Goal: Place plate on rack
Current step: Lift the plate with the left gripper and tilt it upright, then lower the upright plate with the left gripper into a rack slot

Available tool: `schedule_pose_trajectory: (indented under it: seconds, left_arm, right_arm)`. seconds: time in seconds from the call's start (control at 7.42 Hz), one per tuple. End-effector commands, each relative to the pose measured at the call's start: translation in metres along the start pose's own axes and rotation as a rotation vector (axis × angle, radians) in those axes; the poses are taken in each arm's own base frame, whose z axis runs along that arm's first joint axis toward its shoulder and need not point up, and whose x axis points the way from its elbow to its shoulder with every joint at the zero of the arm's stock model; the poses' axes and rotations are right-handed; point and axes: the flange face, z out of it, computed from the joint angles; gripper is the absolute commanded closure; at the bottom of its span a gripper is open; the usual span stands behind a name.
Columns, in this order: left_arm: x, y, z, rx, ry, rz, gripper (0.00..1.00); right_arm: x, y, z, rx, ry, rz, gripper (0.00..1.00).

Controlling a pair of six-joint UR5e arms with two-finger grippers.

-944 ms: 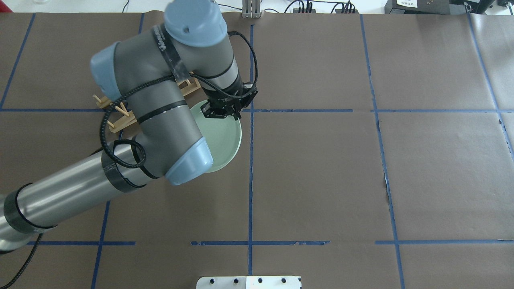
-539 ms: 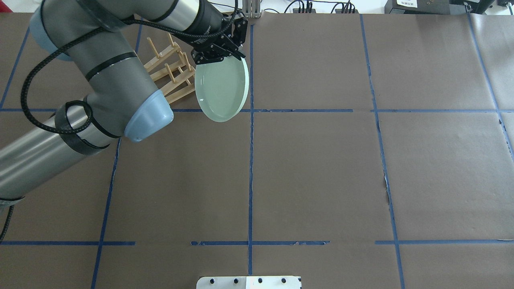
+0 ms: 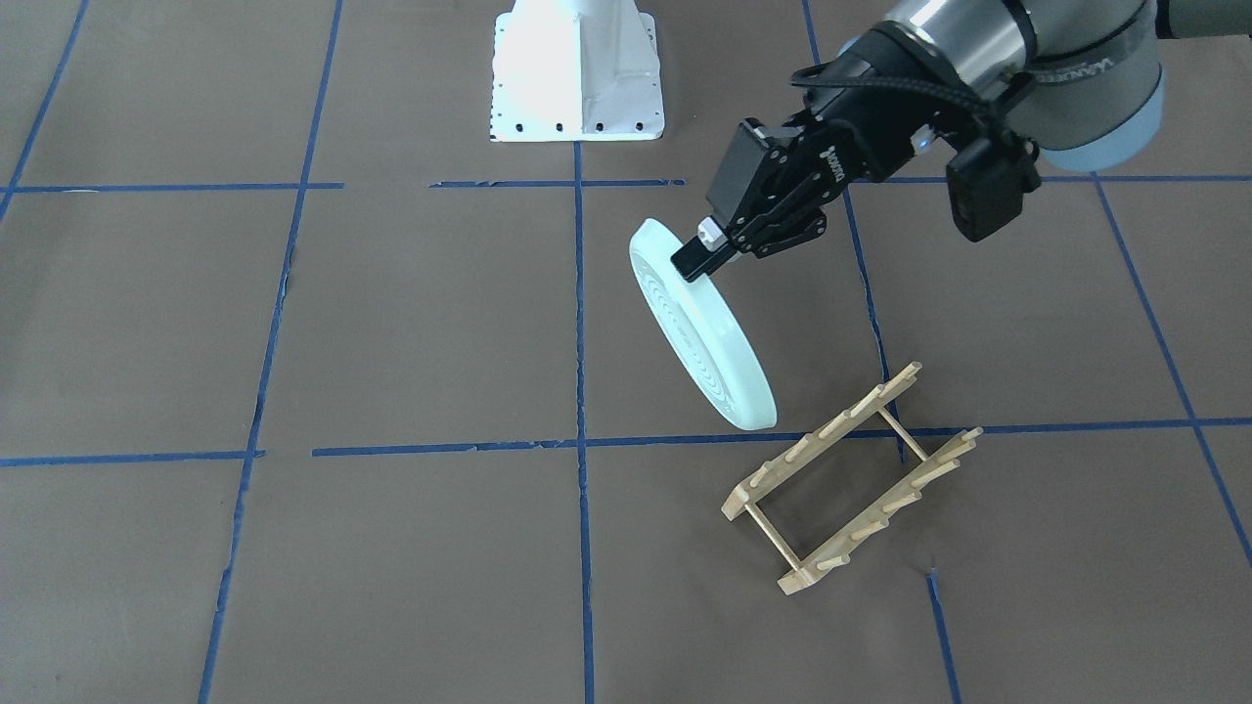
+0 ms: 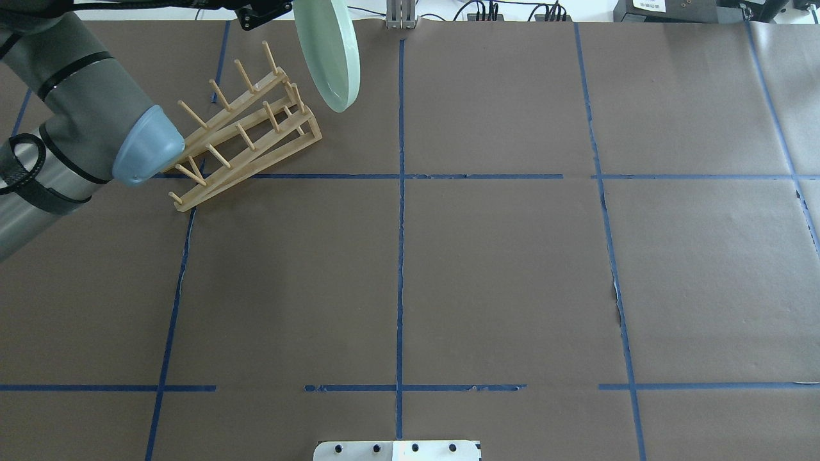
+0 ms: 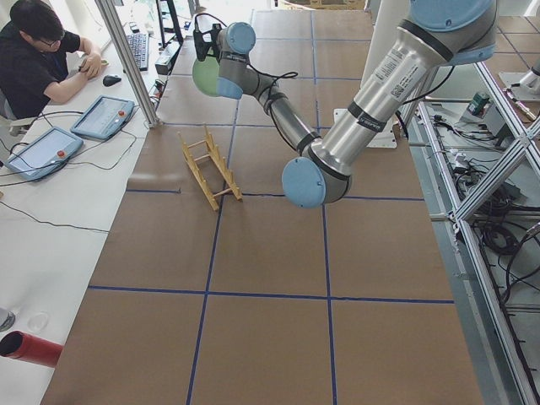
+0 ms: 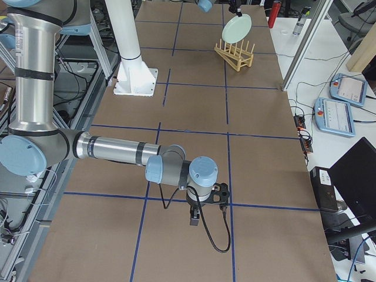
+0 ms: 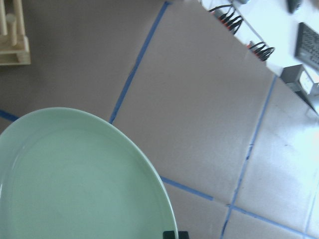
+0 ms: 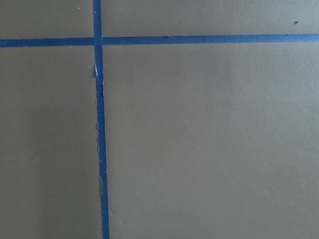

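Observation:
My left gripper (image 3: 696, 256) is shut on the rim of the pale mint-green plate (image 3: 702, 337). It holds the plate in the air, tilted almost on edge, its underside facing the front camera. In the overhead view the plate (image 4: 328, 51) hangs just beyond the far right end of the light-wood rack (image 4: 243, 134). The rack (image 3: 851, 479) stands on the table with no plate in it, apart from the plate. The left wrist view shows the plate's glossy face (image 7: 75, 179) and a corner of the rack (image 7: 12, 35). My right gripper (image 6: 212, 197) points down at bare table far from both; I cannot tell whether it is open.
Brown paper with blue tape lines (image 4: 400, 269) covers the table. The white robot base plate (image 3: 577, 73) sits at the robot's edge. An operator (image 5: 38, 59) sits at a side desk with tablets (image 5: 101, 116) beyond the rack.
My left arm has raised the plate it already held in the air, tipped it further to nearly on edge, and carried it up and away to the rack's far end.

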Motion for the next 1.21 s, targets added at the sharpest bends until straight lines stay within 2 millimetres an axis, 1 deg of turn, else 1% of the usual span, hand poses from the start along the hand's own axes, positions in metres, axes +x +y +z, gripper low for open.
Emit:
schedule_pose_trajectory:
  seconds: [0.0,0.13,0.27,0.4,0.54,0.67,0.81,0.94,1.08]
  left_arm:
    - [-0.058,-0.023,-0.034,0.071,0.172,0.010,1.00]
    - [-0.081,-0.041,-0.025,0.119,0.151,-0.008,1.00]
    - [-0.097,-0.058,-0.022,0.168,0.124,-0.024,1.00]
    - [-0.123,-0.073,-0.021,0.210,0.083,-0.042,1.00]
    - [-0.131,-0.080,-0.028,0.225,0.069,-0.047,1.00]
    - [-0.148,-0.084,-0.030,0.235,0.042,-0.059,1.00]
    - [-0.156,-0.087,-0.027,0.240,0.025,-0.061,1.00]
    - [-0.160,-0.088,-0.026,0.242,0.015,-0.064,1.00]
    - [-0.160,-0.089,-0.025,0.244,0.016,-0.063,1.00]
  right_arm:
    - [0.000,0.000,0.000,0.000,0.000,0.000,0.00]
    - [0.000,0.000,0.000,0.000,0.000,0.000,0.00]
    - [0.000,0.000,0.000,-0.001,0.000,-0.001,0.00]
    - [0.000,0.000,0.000,-0.001,0.000,-0.001,0.00]
    - [0.000,0.000,0.000,0.000,0.000,0.000,0.00]
    - [0.000,0.000,0.000,-0.001,0.000,-0.001,0.00]
    - [0.000,0.000,-0.001,0.001,0.000,-0.001,0.00]
    - [0.000,0.000,0.000,0.000,0.000,0.000,0.00]
    - [-0.001,0.000,0.000,0.000,0.000,-0.002,0.00]
